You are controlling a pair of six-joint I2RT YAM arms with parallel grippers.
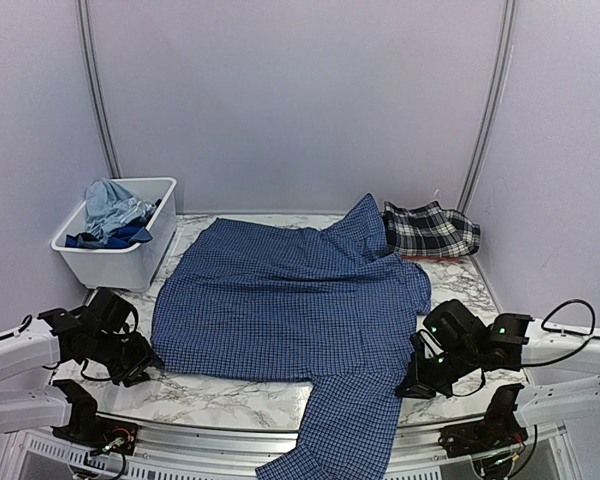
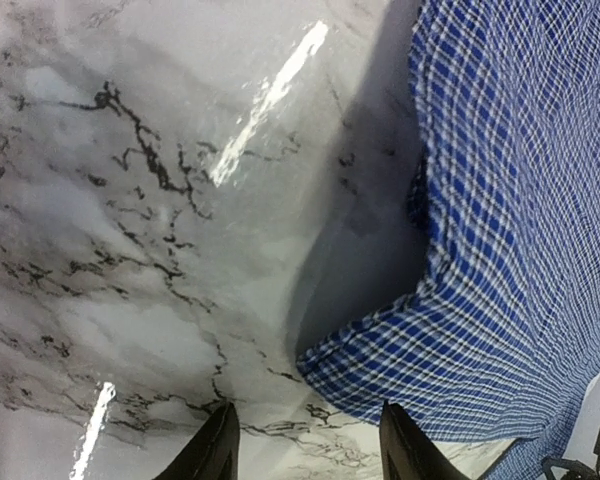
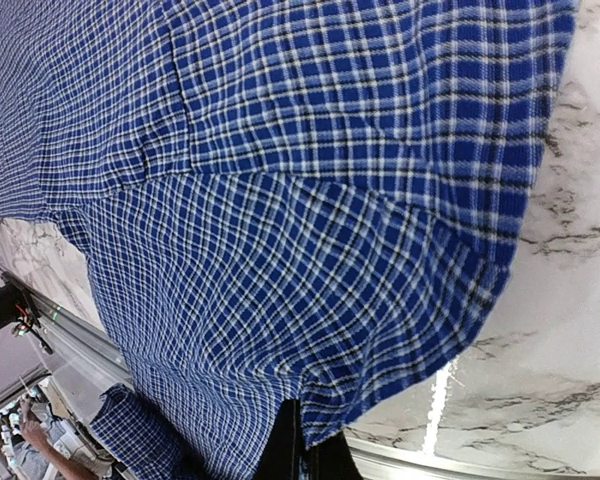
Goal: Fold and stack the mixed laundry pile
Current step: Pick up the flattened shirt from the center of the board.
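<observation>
A navy small-check button shirt (image 1: 290, 310) lies spread flat across the marble table, one sleeve (image 1: 340, 430) hanging over the front edge. My left gripper (image 1: 135, 360) sits low at the shirt's left front corner (image 2: 330, 365). In the left wrist view this gripper (image 2: 308, 415) is open, and the corner lies just ahead of its tips, not between them. My right gripper (image 1: 412, 385) is at the shirt's right front edge. The right wrist view shows it (image 3: 312, 445) shut on the sleeve's edge. A folded black-and-white plaid piece (image 1: 430, 230) rests at the back right.
A white plastic bin (image 1: 115, 268) stands at the back left. It holds a light blue garment (image 1: 110, 205) and a royal blue one (image 1: 120, 238). Bare marble (image 2: 130, 200) lies left of the shirt. The table's metal front rail (image 1: 220, 440) runs below.
</observation>
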